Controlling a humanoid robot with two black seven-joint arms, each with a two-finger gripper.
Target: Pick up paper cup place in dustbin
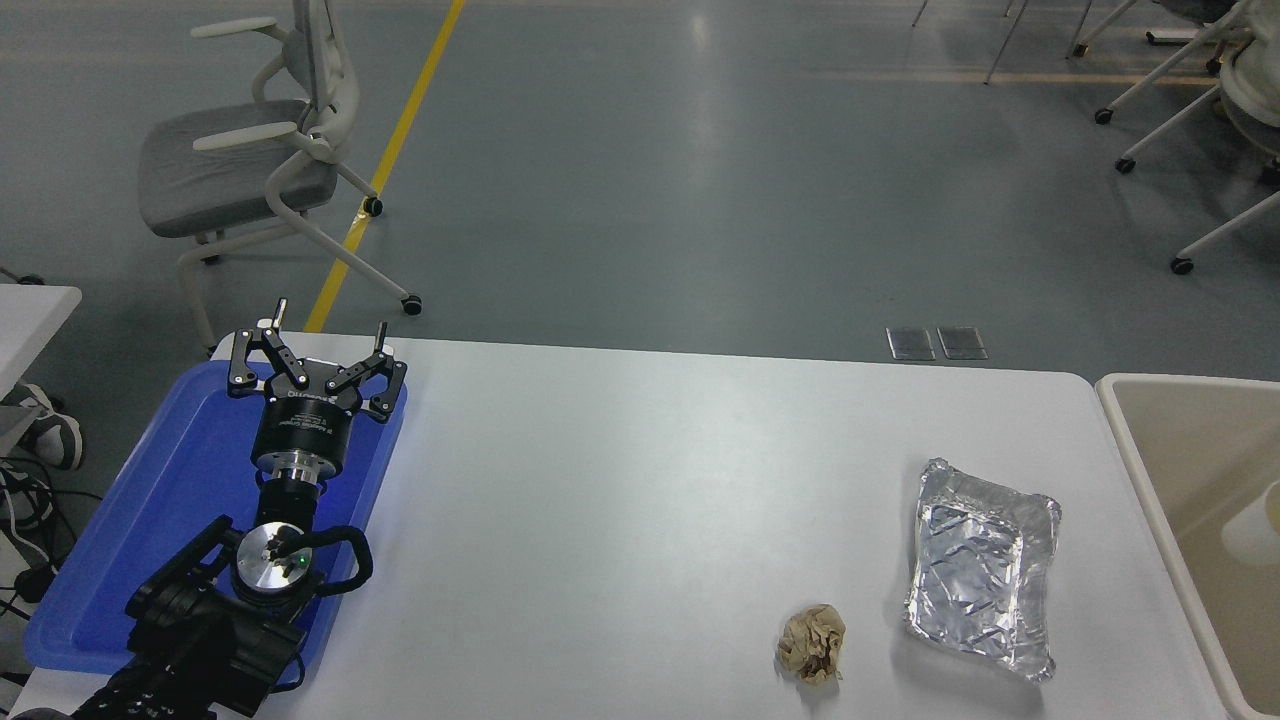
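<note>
Lower left, the left gripper sits parked over the blue tray, fingers spread wide and holding nothing. Toward the right there's a brown paper ball, then a foil tray. Far right edge, the paper cup is inside the dustbin.

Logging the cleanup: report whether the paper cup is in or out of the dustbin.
In. The paper cup shows as a pale shape against the inner wall of the dustbin, cut by the picture's right edge; none stands on the table.
</note>
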